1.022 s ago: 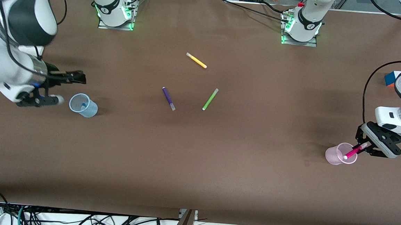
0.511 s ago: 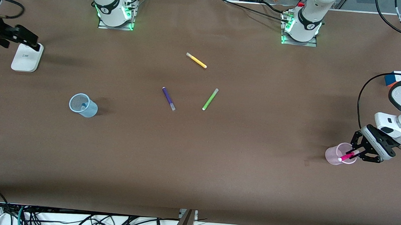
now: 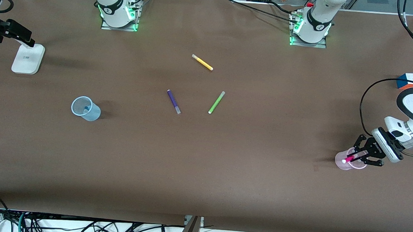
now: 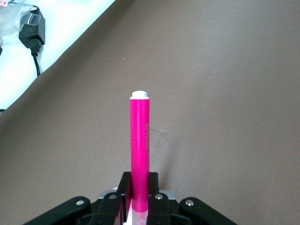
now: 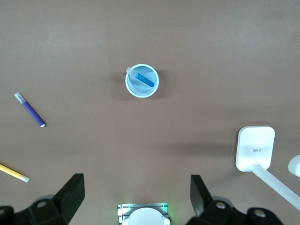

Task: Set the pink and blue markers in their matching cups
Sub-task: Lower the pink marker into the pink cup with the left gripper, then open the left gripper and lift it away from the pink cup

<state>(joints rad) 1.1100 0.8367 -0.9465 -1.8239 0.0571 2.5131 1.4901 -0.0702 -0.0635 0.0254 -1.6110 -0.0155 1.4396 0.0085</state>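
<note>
The left gripper (image 3: 355, 156) hangs over the pink cup (image 3: 343, 164), a small translucent tumbler with a rolled rim near the left arm's end of the table (image 3: 225, 167), which is covered in a matte brown sheet. Its black fingers (image 4: 125, 187) are pinched tight on the pink marker (image 4: 139, 150), a smooth slim magenta tube with a pale rounded tip; in the front view the marker slants down across the mouth of the cup, its pale tip over the rim. The right gripper (image 5: 136, 197) is up high toward the right arm's end of the table, above the table surface, with its two dark fingers spread wide and nothing between them. Seen from its wrist camera, the blue cup (image 5: 142, 80), a round translucent light-blue tumbler, stands upright with the blue marker (image 5: 140, 78) leaning inside it, its greyish end resting at the rim. Between the two cups, well apart from both, lie three more slim pens: a purple pen (image 3: 173, 101), a lime green pen (image 3: 216, 102) and, farther from the front camera, a yellow pen (image 3: 202, 62). A flat white rounded block (image 3: 27, 59) sits near the right arm's end, and a coloured puzzle cube (image 3: 407, 81) near the left arm's end.
</note>
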